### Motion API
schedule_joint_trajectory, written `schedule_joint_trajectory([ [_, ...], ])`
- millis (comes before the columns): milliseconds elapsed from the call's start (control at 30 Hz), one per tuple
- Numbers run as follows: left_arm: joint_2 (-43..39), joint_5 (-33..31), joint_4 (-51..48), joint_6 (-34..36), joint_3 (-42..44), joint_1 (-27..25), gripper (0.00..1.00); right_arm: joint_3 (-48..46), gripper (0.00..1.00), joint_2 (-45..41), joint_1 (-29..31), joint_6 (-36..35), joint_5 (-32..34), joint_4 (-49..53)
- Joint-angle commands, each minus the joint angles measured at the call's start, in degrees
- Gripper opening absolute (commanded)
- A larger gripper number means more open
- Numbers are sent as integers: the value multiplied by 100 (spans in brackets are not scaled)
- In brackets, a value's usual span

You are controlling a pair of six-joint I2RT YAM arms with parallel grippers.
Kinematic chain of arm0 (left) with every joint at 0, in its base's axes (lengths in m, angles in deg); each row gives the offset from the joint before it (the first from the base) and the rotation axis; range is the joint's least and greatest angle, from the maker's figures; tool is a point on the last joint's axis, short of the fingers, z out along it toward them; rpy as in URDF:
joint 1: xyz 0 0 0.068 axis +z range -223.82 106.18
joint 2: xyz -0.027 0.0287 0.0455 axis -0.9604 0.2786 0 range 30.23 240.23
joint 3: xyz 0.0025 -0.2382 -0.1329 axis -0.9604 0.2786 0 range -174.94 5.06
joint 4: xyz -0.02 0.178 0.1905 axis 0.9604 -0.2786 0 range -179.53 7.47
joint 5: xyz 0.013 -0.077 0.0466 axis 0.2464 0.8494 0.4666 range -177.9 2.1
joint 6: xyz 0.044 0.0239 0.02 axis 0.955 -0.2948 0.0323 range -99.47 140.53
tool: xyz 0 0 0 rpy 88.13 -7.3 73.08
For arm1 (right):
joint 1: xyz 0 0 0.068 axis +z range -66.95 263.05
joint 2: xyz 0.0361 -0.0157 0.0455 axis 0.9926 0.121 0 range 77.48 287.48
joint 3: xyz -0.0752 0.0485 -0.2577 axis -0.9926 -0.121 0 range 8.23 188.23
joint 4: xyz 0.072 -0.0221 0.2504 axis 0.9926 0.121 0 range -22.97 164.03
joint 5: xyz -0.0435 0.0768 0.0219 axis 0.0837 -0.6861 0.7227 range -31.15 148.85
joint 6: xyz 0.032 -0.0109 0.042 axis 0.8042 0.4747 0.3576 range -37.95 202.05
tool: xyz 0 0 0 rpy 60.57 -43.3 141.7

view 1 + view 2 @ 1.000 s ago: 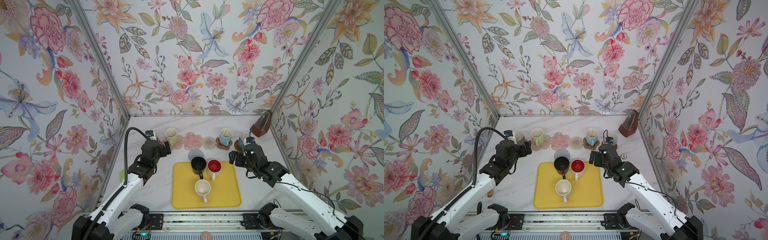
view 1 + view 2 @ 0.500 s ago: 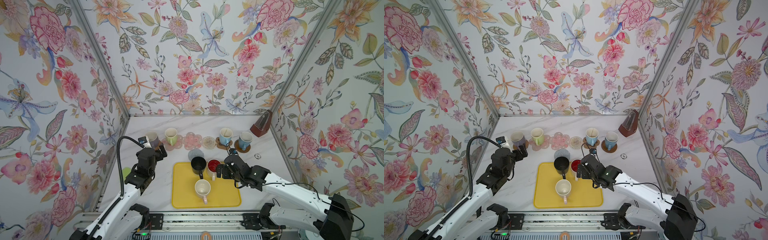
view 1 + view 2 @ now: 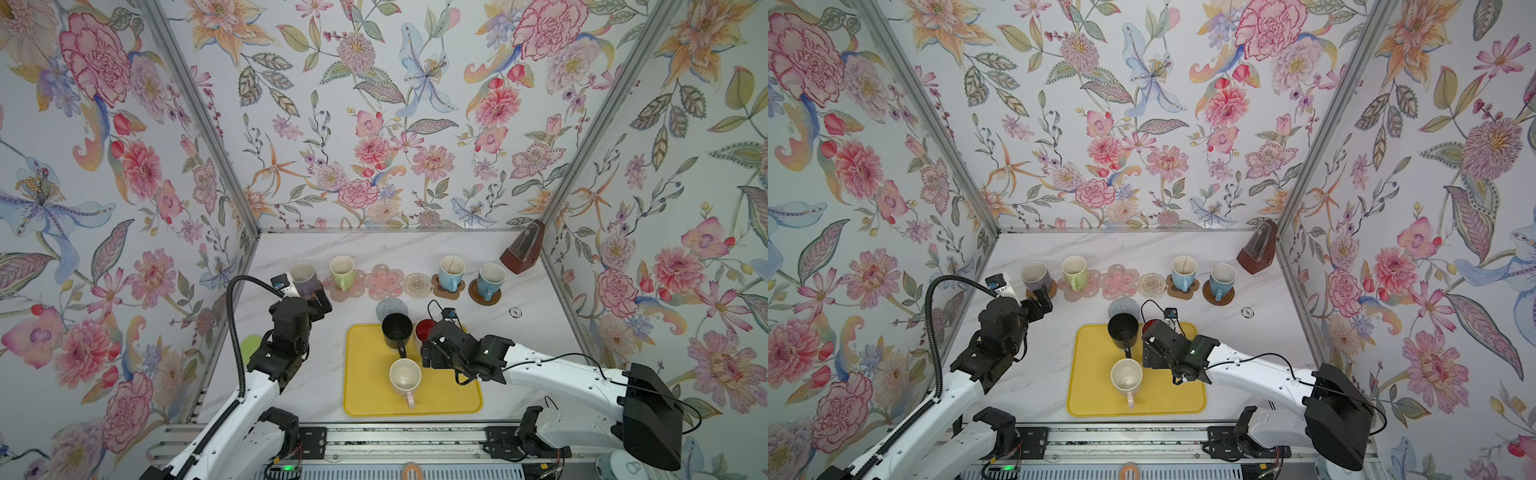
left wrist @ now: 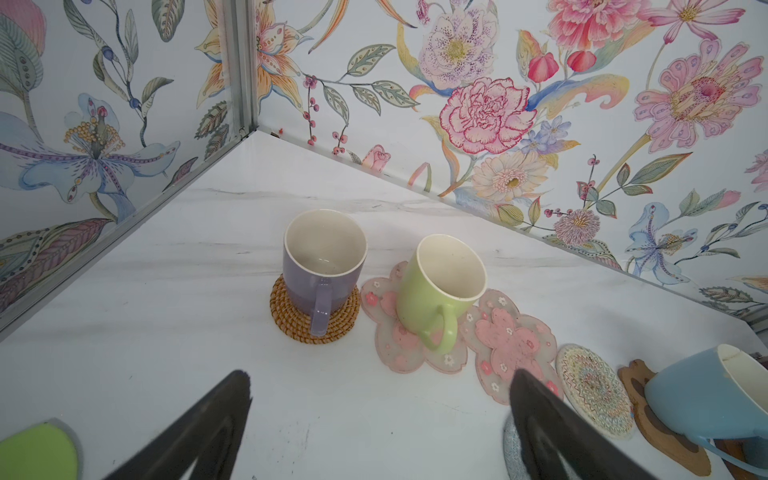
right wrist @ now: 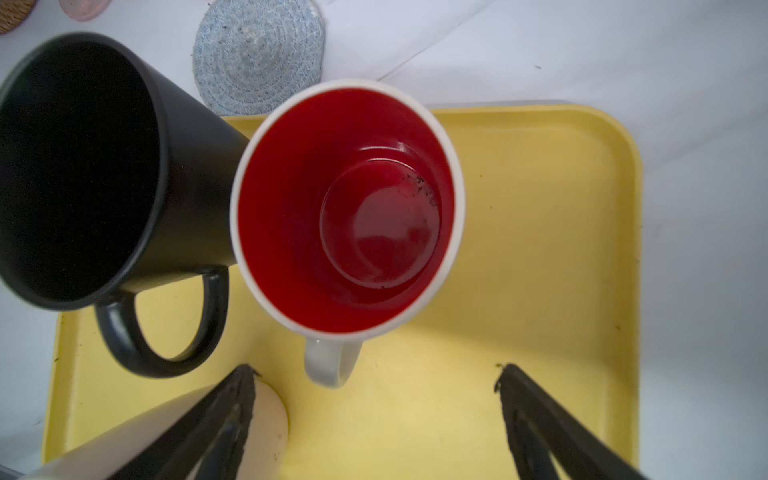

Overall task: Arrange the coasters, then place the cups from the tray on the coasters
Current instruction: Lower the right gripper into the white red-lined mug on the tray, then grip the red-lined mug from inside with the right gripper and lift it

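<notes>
On the yellow tray (image 3: 449, 399) stand a black cup (image 3: 397, 330), a white cup with a red inside (image 5: 349, 208) and a cream cup (image 3: 405, 376). My right gripper (image 5: 376, 370) hovers open over the tray, the white cup's handle (image 5: 332, 361) just between its fingertips, untouched. In the back row the lavender (image 4: 324, 257), green (image 4: 440, 286) and two blue cups (image 3: 451, 268) (image 3: 490, 278) sit on coasters. A pink flower coaster (image 3: 386, 281) and a beige woven one (image 3: 417, 284) are bare. The grey coaster (image 3: 390, 308) lies behind the tray. My left gripper (image 4: 380, 376) is open, short of the lavender cup.
A brown metronome (image 3: 523, 253) stands in the back right corner. A green brush (image 3: 251, 345) lies by the left wall. Flowered walls close in the table on three sides. A small round mark (image 3: 515, 312) shows on the table right of the tray.
My right arm swung from the blue cup at the back right down over the tray, by the red-inside cup's handle. My left gripper shifted slightly left and toward the front.
</notes>
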Motion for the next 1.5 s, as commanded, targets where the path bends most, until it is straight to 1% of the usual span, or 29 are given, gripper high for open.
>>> schedule_joint_trajectory([
  [0,-59,-121,-40,-63,76,43,99,-55,89,101,34,78,223,-141],
  [133,-51,-112,-51,-63,77,48,99,-45,84,246,42,78,256,-246],
  [400,-33,-121,-71,-33,61,54,99,4,67,479,47,86,483,-143],
  [600,-15,-140,-70,-6,68,58,99,25,54,429,47,29,647,77],
  [733,6,-138,-57,-15,77,57,99,67,50,498,55,-9,647,47],
  [1133,-81,-147,-150,-33,141,61,99,283,37,1108,99,-190,643,-252],
  [1467,-182,-201,-215,-41,181,64,99,260,25,1057,108,-496,709,-204],
])
